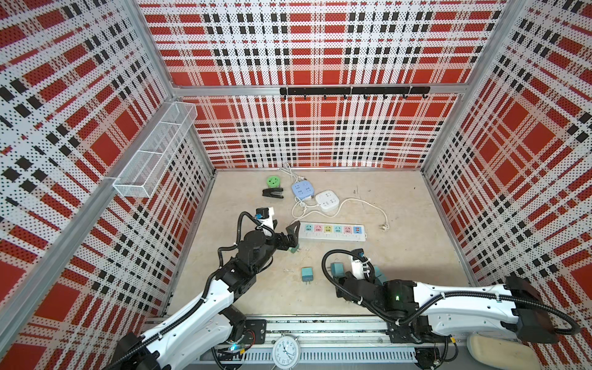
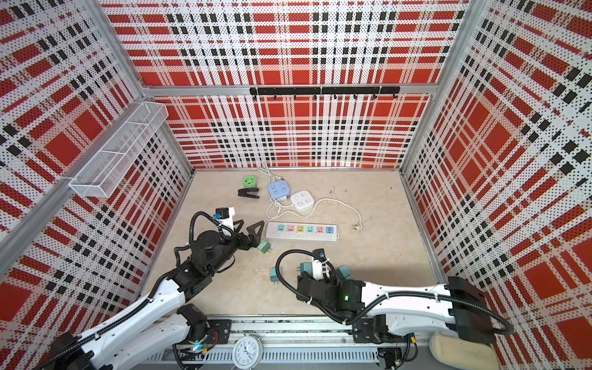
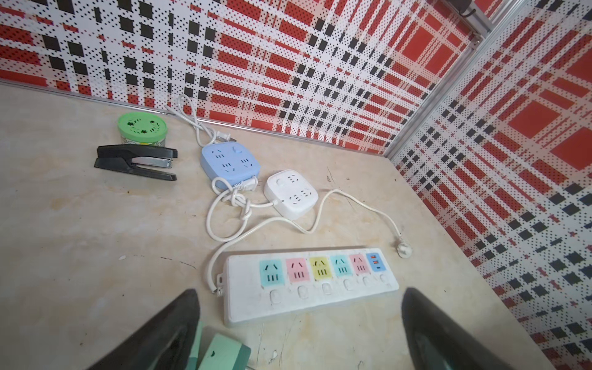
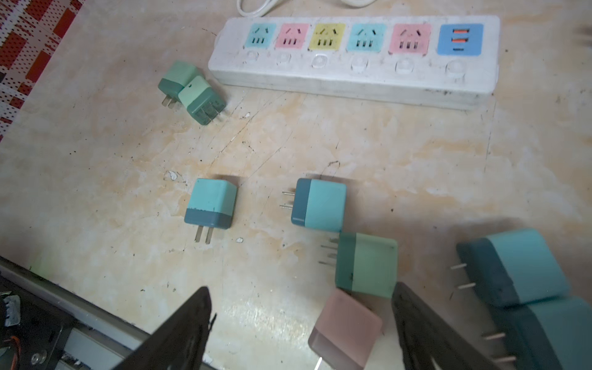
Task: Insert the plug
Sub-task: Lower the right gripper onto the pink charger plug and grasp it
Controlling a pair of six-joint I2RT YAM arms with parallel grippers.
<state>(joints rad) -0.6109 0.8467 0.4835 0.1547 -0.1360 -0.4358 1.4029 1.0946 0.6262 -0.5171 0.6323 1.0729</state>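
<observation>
While both pairs of fingers stand spread and released, the pale pink cube plug point(image 4: 346, 326) lies on the scuffed beige worktop point(image 4: 96, 160).
It sits between the right fingers point(image 4: 426, 333), nearer one, unpinched, a teal-and-navy cube plug point(image 4: 320, 205) just ahead of their tips; the left fingers point(image 3: 166, 330) gape, a mint-green cube plug point(image 3: 224, 352) just beside one and the long white power strip with pastel sockets point(image 3: 307, 288) just beyond; farther past them a round green tin point(image 3: 142, 128) stands lidded, contents hidden.
</observation>
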